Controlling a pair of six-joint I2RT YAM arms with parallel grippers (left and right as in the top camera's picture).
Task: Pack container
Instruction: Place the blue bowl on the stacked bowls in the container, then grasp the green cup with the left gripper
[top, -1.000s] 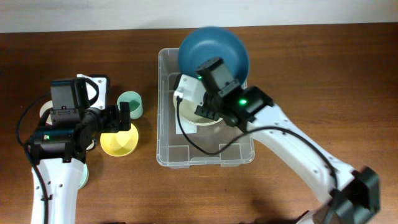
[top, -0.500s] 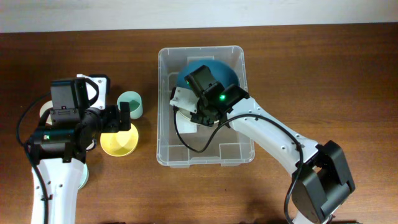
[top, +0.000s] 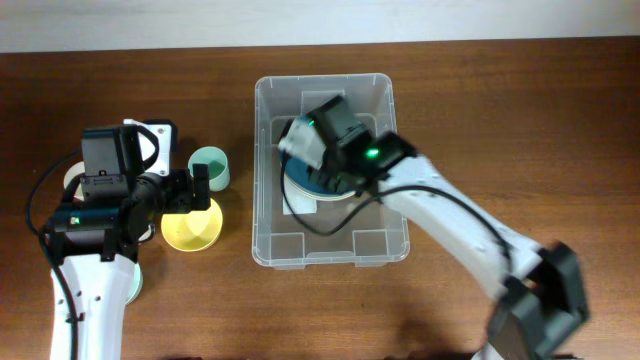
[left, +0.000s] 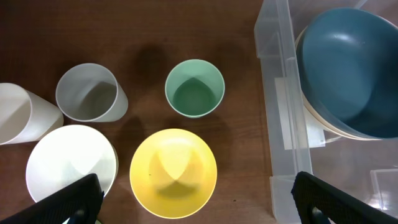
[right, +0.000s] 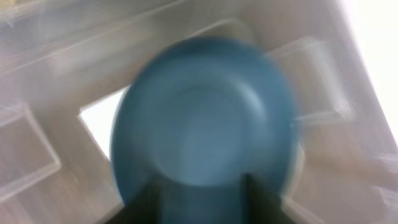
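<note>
1. At the middle of the table, right of the loose crockery, stands the container (top: 262, 170), upright and open-topped. It looks like thin clear plastic: light, somewhat flexible and slick-walled. The stiffened rim or a rounded corner seems the safest place to grip it, and one gripper alone might twist it.
2. Inside it, toward the far end, a blue bowl (left: 348, 68) sits nested in a cream bowl (left: 311, 121). It looks like rigid, smooth, light plastic, best pinched at the rim. The overhead view hides most of this pair under the right arm, but the left wrist view shows the nesting plainly.
3. Outside the container, a yellow bowl (left: 173, 171) and a white bowl (left: 71, 165) wait on the wood. The white bowl is largely hidden by the left arm from overhead.
4. The right gripper (right: 202, 196) hovers over the blue bowl. Its own view is smeared, so I cannot tell whether the fingers pinch the rim or stand free.
5. The left gripper (left: 194, 186) hangs above the yellow bowl with its jaws spread wide, holding nothing.
6. A green cup (left: 194, 87), a grey cup (left: 90, 93) and a white cup (left: 18, 121) stand behind the loose bowls. The grey and white cups read clearly only in the left wrist view.
</note>
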